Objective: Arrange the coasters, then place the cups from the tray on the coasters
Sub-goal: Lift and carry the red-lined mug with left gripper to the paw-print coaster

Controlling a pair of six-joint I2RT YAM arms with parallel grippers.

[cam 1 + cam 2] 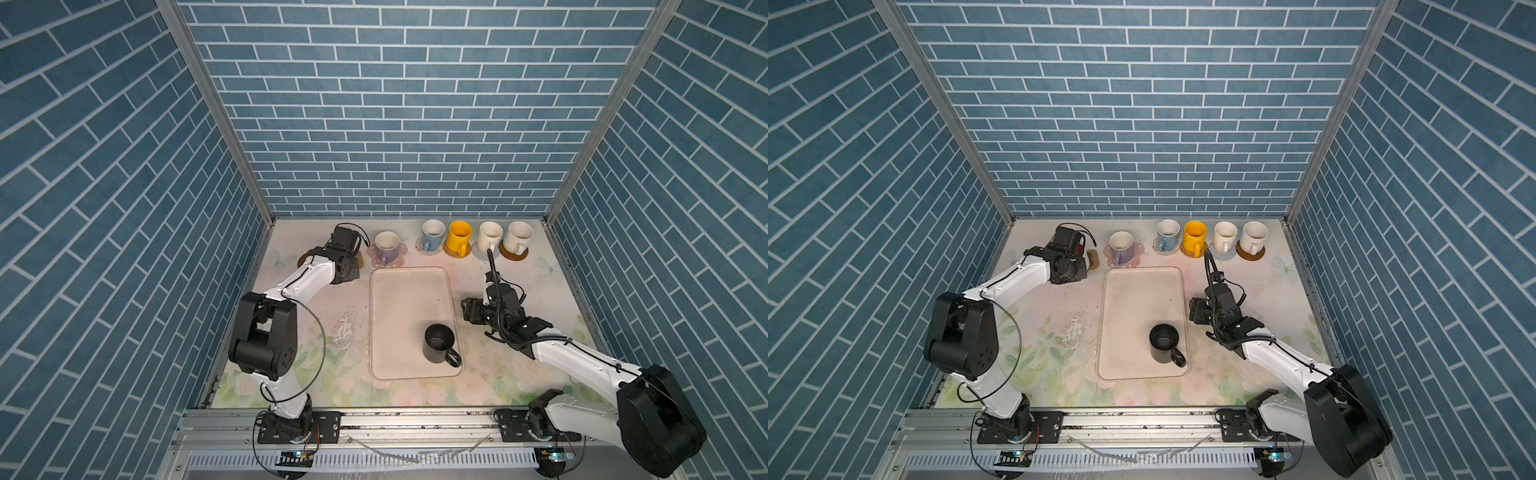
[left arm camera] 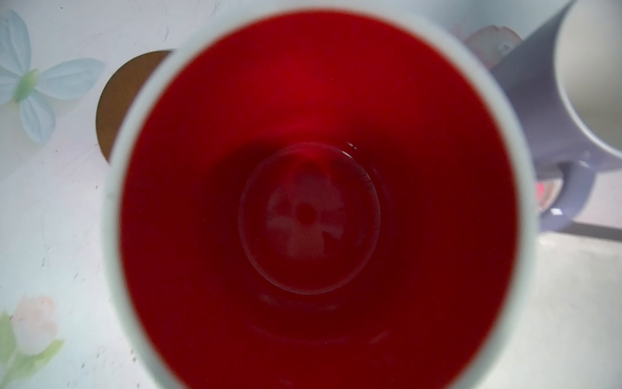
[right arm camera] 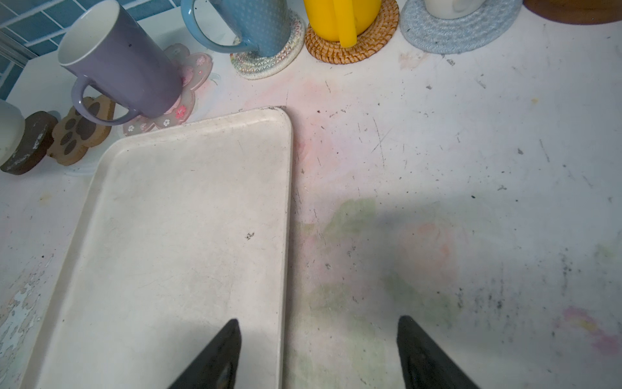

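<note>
Above the tray (image 3: 188,208) rim, right end effector (image 3: 318,320) wide open, empty.

Reaches with the left arm (image 1: 299,282) from the near left toward the far left, left elbow (image 1: 266,332) raised and sharply bent, white forearm stretching away. Bends the left wrist (image 1: 332,254) over so the left gripper (image 1: 345,268) points steeply down; hides the fingertips in every view, grip not readable. Lies low with the right arm (image 1: 582,359) on the right side, right elbow (image 1: 656,419) close to the front, forearm angled inward. Aims the right gripper (image 3: 319,336) toward the middle, tilted downward, black fingers (image 3: 218,360) spread wide apart.
</note>
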